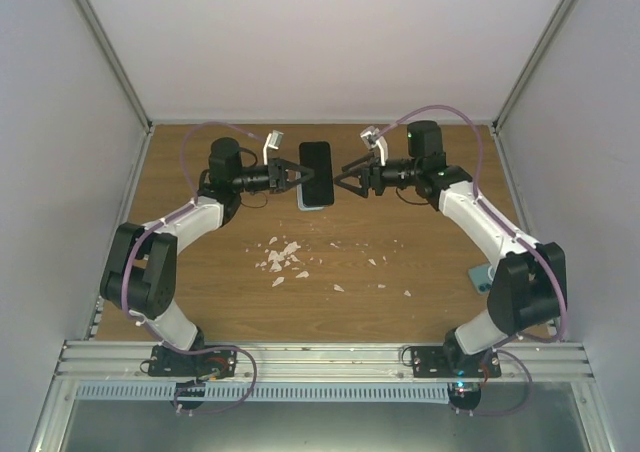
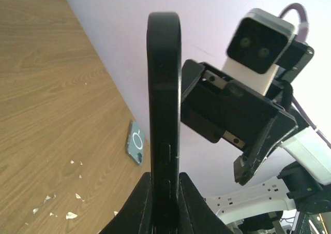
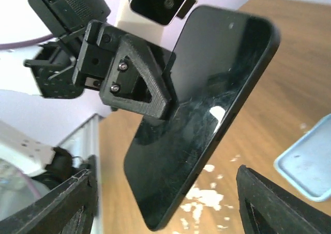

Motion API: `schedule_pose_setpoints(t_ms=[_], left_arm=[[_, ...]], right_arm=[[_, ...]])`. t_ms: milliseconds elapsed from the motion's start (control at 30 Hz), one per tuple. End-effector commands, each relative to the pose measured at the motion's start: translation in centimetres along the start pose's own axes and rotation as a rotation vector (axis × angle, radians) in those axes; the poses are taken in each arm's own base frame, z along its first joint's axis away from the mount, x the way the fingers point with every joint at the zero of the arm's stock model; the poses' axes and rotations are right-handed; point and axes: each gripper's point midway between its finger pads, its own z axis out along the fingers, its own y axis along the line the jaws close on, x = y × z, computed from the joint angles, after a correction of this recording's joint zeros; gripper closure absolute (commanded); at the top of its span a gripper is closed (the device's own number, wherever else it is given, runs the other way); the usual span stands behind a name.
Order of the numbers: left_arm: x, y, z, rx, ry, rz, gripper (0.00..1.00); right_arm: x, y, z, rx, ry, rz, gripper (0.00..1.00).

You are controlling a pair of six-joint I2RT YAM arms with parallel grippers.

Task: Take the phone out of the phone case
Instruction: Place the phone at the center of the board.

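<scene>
A bare black phone (image 1: 316, 170) is held about flat above the table by my left gripper (image 1: 296, 175), which is shut on the middle of its left long side. In the left wrist view the phone's side with its buttons (image 2: 164, 104) stands between my two fingers (image 2: 192, 205). A light blue case (image 1: 311, 204) lies on the table just under the phone; it also shows in the right wrist view (image 3: 309, 167). My right gripper (image 1: 346, 178) is open and empty, facing the phone's right long edge from the right, not touching it.
A teal case with a white ring (image 1: 482, 277) lies on the table by the right arm; it also shows in the left wrist view (image 2: 135, 142). White scraps (image 1: 281, 258) are scattered on the wooden table (image 1: 200, 302). White walls enclose three sides.
</scene>
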Motion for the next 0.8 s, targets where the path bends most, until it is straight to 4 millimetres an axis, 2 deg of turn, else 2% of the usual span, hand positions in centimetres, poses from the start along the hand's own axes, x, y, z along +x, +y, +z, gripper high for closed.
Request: schedule_pose_setpoints(t_ms=[0,267,767], left_arm=[[-0.6,-4.0,0.2,0.091,-0.018,0.151,1.00],[-0.5,-4.2,1.0,0.108,-0.011,0.134,1.00],[-0.4,-3.4,1.5,0.091,-0.009,0.099,0.98]], right_arm=[[0.0,1.6,0.5,-0.170,-0.012,0.149,0.28],[0.2,0.5,1.8,-0.225,-0.007,0.250,0.42],[0.3,1.0,2.3,-0.317,0.011,0.316,0.93]])
